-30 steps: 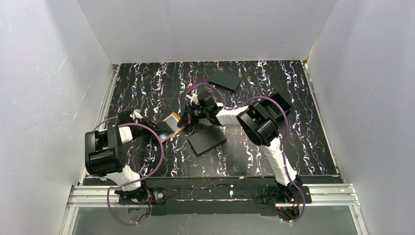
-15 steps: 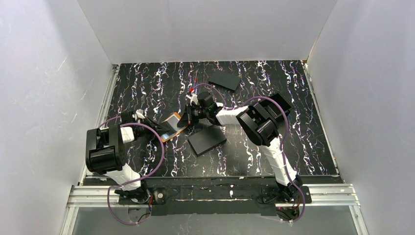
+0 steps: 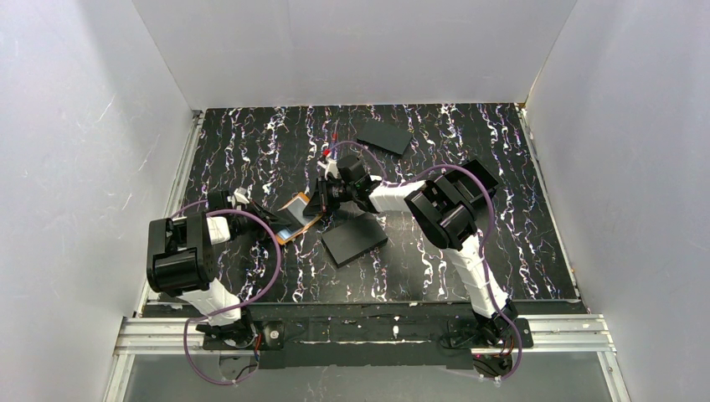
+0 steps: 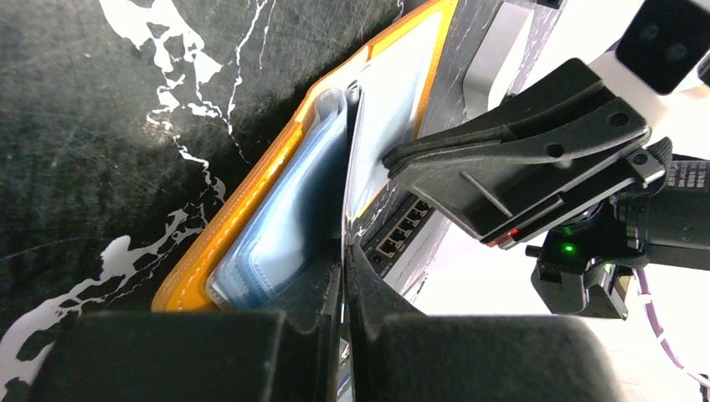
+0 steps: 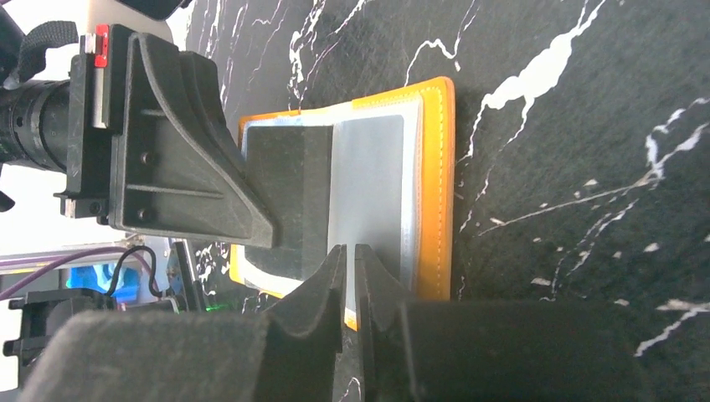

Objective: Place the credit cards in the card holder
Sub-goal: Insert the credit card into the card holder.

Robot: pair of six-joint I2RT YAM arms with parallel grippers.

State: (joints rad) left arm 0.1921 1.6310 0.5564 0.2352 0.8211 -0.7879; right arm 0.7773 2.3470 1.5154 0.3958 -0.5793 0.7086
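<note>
The orange card holder (image 3: 295,216) lies open on the table's left-centre, its pale blue-grey pockets showing in the left wrist view (image 4: 276,218) and the right wrist view (image 5: 373,193). My left gripper (image 4: 345,251) is shut on a thin card (image 4: 360,219) held edge-on, with its far end at the holder's centre fold. That card shows dark over the holder's left half in the right wrist view (image 5: 289,193). My right gripper (image 5: 352,251) is shut with a hairline gap. Its tips rest on the holder's right page, by the orange rim.
A flat black rectangle (image 3: 354,238) lies just right of the holder, under my right forearm. Another black rectangle (image 3: 384,136) lies at the back. White walls enclose the black marbled table (image 3: 502,209) on three sides.
My left gripper has edged slightly toward the holder with the card. The right arm and the holder have hardly moved.
</note>
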